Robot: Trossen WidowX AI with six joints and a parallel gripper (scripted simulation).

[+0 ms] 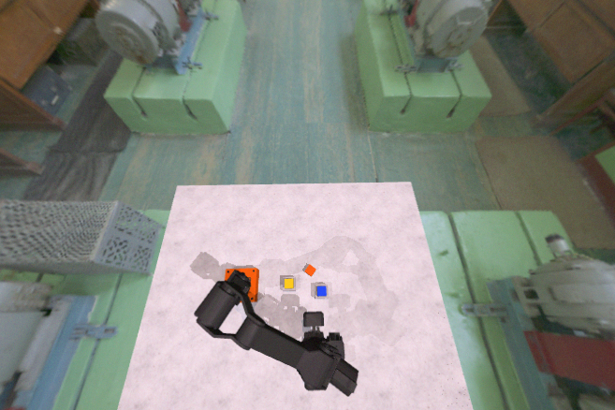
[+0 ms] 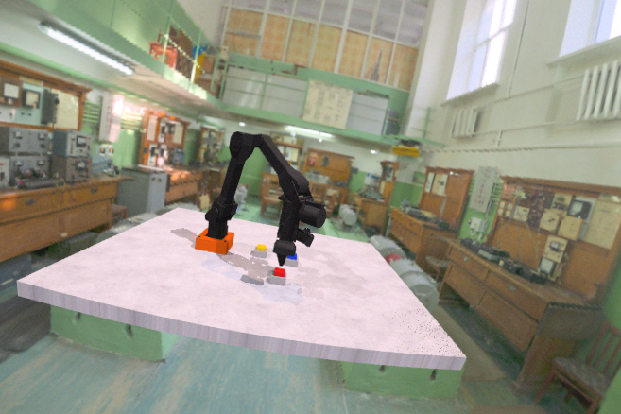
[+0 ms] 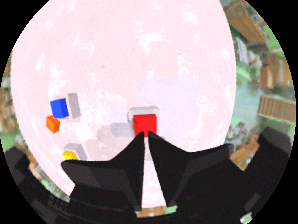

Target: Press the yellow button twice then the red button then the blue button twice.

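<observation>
Black arm (image 2: 252,175) rooted on an orange base (image 2: 215,241) left of centre in the exterior view, arching up and then down toward the middle of the pale marbled table (image 2: 125,292). Gripper (image 2: 281,257) pointing straight down, fingers together with nothing between them, tip hovering just above the red button (image 2: 279,271) without visibly touching it.

In the wrist view, red button (image 3: 144,123) at frame centre, seated in a grey housing, directly ahead of the closed fingertips, whose narrow wedge ends at the button's lower edge. Contact impossible to judge from this angle.

In the top view, red button hidden beneath the gripper (image 1: 313,319), well below frame centre. Yellow button (image 1: 287,283) slightly left of centre, blue button (image 1: 321,290) just to its right and a little lower, both in grey housings and well apart from the gripper. Small orange block (image 1: 309,270) tilted, above and between the yellow and blue buttons, near both but touching neither.

In the wrist view, blue button (image 3: 59,107) at mid left, orange block (image 3: 52,123) just below it, yellow button (image 3: 68,156) lower left, partly cut off by the gripper body.
</observation>
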